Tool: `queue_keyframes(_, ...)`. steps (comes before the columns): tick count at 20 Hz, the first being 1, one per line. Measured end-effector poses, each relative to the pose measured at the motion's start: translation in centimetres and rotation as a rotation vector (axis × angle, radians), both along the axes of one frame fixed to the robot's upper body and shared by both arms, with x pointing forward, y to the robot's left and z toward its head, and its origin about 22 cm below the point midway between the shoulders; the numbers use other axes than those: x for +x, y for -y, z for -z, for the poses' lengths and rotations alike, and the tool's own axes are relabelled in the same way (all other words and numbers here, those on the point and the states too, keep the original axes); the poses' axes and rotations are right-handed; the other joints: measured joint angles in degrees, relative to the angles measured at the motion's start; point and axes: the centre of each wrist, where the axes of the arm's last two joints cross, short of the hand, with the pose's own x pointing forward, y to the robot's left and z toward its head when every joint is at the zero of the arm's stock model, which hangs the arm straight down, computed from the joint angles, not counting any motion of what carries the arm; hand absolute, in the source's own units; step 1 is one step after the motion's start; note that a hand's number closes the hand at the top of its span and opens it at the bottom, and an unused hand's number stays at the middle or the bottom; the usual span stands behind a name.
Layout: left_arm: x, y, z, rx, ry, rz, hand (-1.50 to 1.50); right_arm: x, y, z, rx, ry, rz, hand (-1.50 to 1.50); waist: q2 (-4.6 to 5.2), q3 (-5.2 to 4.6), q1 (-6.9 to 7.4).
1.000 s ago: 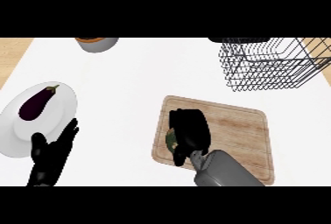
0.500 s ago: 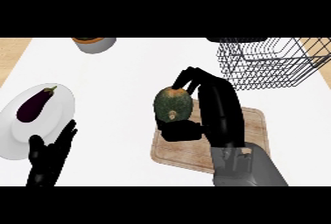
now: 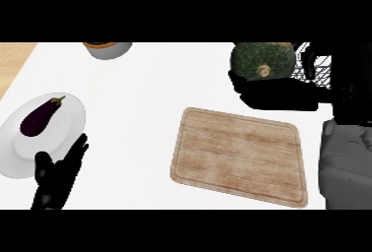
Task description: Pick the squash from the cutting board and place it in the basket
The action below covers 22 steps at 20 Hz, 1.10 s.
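Squash (image 3: 263, 61) sits clamped in my right robot hand (image 3: 280, 93), lifted off the cutting board (image 3: 238, 155) toward two o'clock, so I'd carry it level over the basket (image 3: 317, 66) rim before lowering.

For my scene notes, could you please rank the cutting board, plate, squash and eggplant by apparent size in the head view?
1. cutting board
2. plate
3. squash, though raised in the right hand, so nearness enlarges it
4. eggplant
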Motion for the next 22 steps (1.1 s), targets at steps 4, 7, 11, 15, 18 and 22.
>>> queue_keyframes(4,0.2,0.2,-0.3,0.0,-0.006,0.003,0.0,1.7,2.2,-3.0,0.016,0.002,0.053,1.5,0.12,-0.05,0.39)
queue_keyframes(7,0.3,0.5,-0.1,0.004,0.003,0.006,0.0,3.4,4.2,-4.4,0.025,-0.015,0.089,1.5,0.21,-0.09,0.61)
queue_keyframes(11,0.6,0.5,0.0,0.0,0.007,0.021,0.0,5.9,6.4,-4.5,0.001,-0.044,0.123,1.5,0.33,-0.03,0.9)
queue_keyframes(15,0.8,0.7,-0.1,-0.002,0.001,0.024,0.0,8.3,8.5,-3.8,-0.028,-0.059,0.14,1.5,0.43,-0.01,1.17)
queue_keyframes(18,1.0,0.7,-0.1,-0.002,0.001,0.022,0.0,10.0,9.9,-3.2,-0.039,-0.074,0.143,1.5,0.47,0.01,1.3)
queue_keyframes(22,0.8,0.8,-0.3,0.0,0.003,0.023,0.0,12.1,10.6,-1.4,-0.005,-0.096,0.141,1.5,0.49,-0.02,1.56)
